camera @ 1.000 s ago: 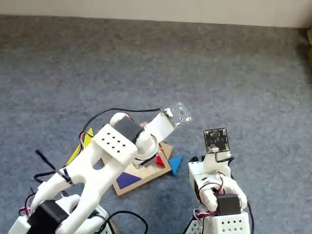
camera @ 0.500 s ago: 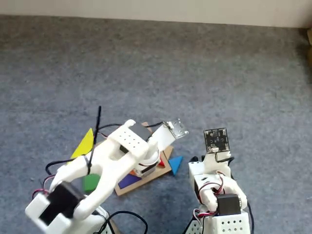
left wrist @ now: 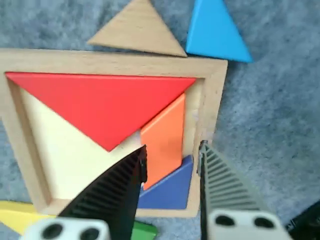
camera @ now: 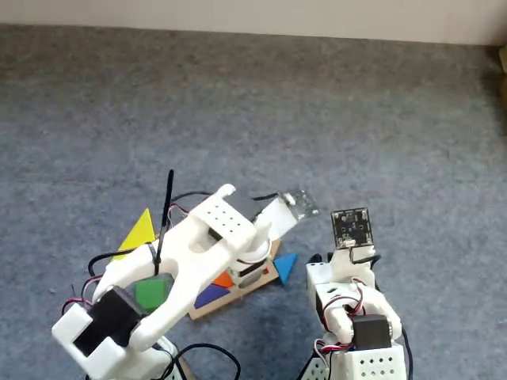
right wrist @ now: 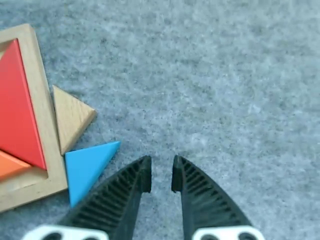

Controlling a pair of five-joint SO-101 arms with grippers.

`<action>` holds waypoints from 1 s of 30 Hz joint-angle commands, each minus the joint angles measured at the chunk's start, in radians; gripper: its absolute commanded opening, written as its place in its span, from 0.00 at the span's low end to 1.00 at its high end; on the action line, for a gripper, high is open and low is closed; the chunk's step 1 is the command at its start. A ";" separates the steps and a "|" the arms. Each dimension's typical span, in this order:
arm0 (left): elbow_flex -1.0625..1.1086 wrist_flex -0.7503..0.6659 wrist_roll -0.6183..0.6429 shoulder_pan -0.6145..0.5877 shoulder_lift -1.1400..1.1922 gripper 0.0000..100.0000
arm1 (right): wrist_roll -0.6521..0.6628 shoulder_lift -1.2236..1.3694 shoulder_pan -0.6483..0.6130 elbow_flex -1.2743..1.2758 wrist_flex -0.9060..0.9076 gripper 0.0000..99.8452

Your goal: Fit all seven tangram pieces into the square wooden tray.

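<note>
Your left gripper (left wrist: 172,150) hangs jaws apart over the tray (left wrist: 215,100), orange piece (left wrist: 167,132) between its tips; your right gripper (right wrist: 160,162), jaws narrowly apart, sits over carpet (right wrist: 225,75), blue triangle (right wrist: 85,162) just beside.

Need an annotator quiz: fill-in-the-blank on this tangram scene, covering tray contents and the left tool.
1. The big triangle in the wooden tray is ___.
2. The light blue triangle lies ___ the tray.
3. The four-sided piece between the big triangle and the dark blue piece is ___.
4. The left tool is ___, holding nothing.

Missing words: red; outside; orange; open.
</note>
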 commanded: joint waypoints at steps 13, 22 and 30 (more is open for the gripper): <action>-0.082 0.155 0.081 -0.114 -0.360 0.02 | -0.005 -0.010 0.012 0.097 -0.013 0.08; 0.157 0.147 0.021 -0.579 -0.696 0.28 | -0.005 -0.010 0.012 0.097 -0.013 0.08; 0.348 -0.028 -0.270 -0.840 -0.636 0.27 | -0.005 -0.010 0.012 0.097 -0.015 0.08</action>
